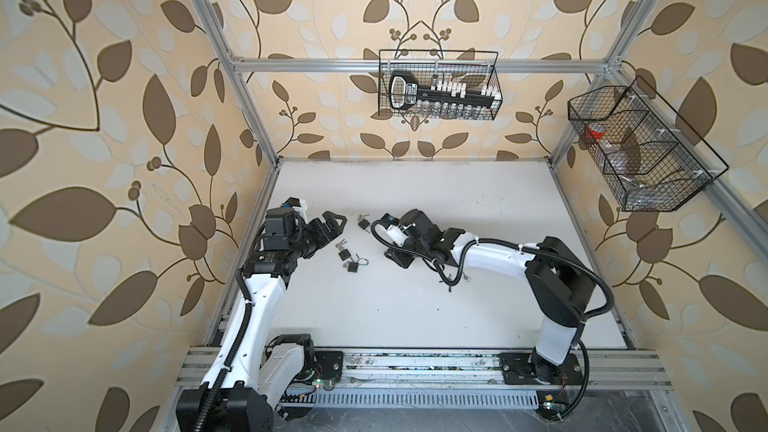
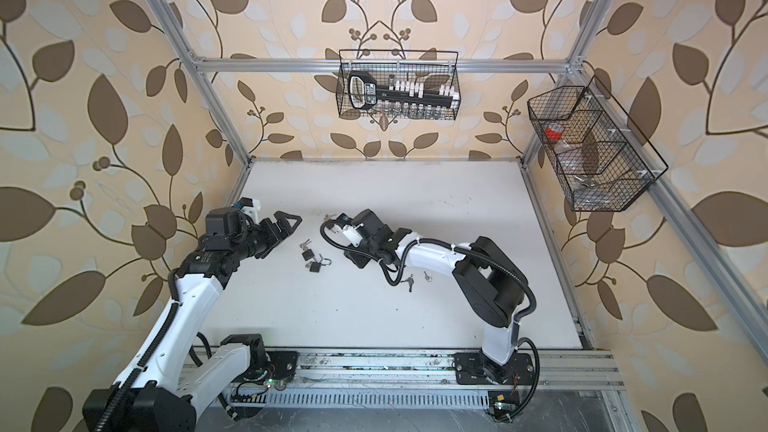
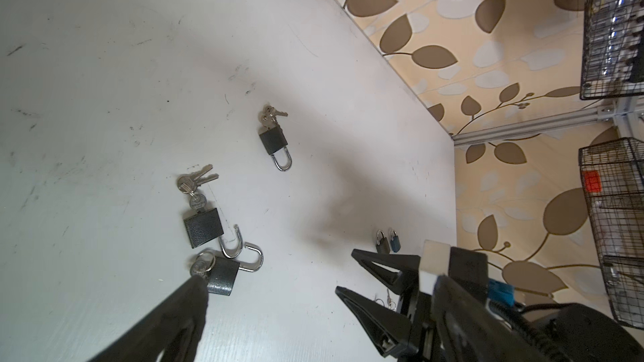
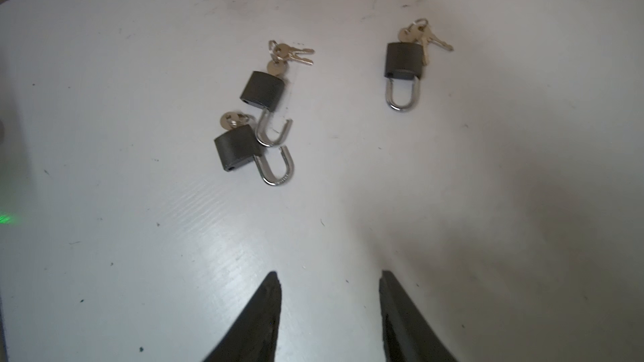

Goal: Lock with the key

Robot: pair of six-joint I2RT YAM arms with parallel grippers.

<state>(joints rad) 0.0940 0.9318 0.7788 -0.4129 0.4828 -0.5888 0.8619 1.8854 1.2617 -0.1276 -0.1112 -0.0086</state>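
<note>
Three black padlocks lie on the white table [image 4: 139, 64].

Reference item: the closed padlock [image 4: 404, 64]. Its shackle is seated, and spare keys [image 4: 434, 41] on a ring lie at its base.

Near it, toward the left arm's side, lie two unlocked units whose shackles meet. These are the first open padlock [image 4: 262, 90] and, farther from the reference, the second open padlock [image 4: 235, 148]. The first has a key [image 4: 277, 67] standing in its keyhole.

The left gripper [image 1: 337, 230] is near the closed padlock, with its jaws spread to full width and nothing between them.

The right gripper [image 4: 328, 275] faces the closed padlock, near it but clear of it. Its jaws are roughly half parted and empty, and it touches no lock.
</note>
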